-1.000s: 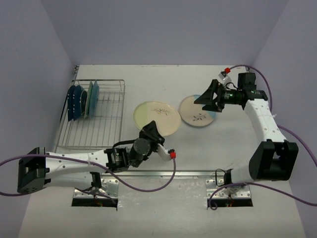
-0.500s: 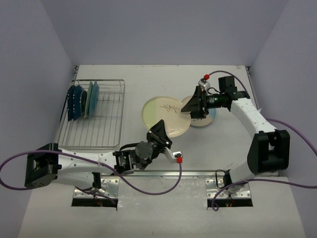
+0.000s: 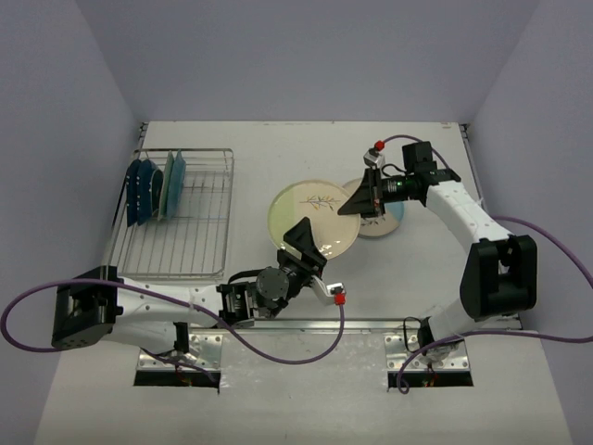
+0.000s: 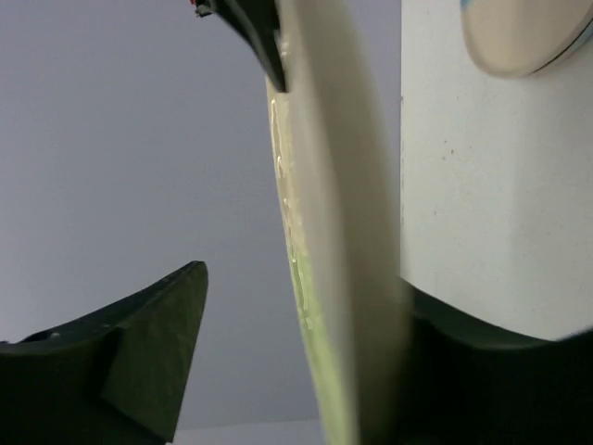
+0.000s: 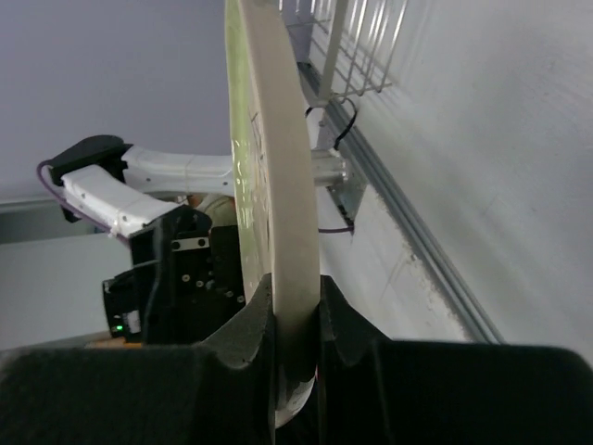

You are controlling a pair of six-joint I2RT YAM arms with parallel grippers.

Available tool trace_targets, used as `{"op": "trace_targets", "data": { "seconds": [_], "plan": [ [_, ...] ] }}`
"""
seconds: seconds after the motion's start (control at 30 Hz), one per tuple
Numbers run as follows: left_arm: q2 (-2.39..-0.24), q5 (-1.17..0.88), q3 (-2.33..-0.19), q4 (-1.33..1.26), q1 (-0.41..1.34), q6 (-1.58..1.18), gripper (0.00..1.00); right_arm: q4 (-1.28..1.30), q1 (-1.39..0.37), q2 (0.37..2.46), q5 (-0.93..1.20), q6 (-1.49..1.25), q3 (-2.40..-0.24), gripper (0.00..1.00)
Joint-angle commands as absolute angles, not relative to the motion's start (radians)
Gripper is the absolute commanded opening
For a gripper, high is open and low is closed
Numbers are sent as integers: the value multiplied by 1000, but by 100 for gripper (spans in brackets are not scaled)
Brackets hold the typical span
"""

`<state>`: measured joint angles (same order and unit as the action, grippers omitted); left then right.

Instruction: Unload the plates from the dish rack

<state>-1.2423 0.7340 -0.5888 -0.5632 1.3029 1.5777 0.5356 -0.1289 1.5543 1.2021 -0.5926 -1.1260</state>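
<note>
A cream and pale-green plate with a dark sprig hangs tilted above the table between both arms. My right gripper is shut on its far right rim; in the right wrist view the plate's rim is pinched between both jaws of the right gripper. My left gripper is open around the near rim. In the left wrist view the plate's edge stands between the jaws of the left gripper, with a wide gap to the left finger. About five blue and green plates stand in the dish rack.
A second cream-and-light-blue plate lies flat on the table under the right arm, partly hidden by it. The rack stands at the left, close to the left wall. Purple cables trail from both arms along the near edge.
The right gripper came in from the right and shut on the plate's far rim. The left gripper, shut on the plate before, has opened. The plate was carried rightward and tilted up.
</note>
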Motion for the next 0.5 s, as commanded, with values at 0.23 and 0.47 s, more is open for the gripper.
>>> {"op": "trace_targets", "data": {
  "seconds": [0.23, 0.47],
  "plan": [
    [-1137, 832, -879, -262, 1096, 1217, 100, 487, 142, 1596, 1202, -482, -1122, 0],
    [-1132, 818, -1140, 199, 885, 605, 100, 537, 198, 1667, 1041, -338, -1147, 0]
  ]
}}
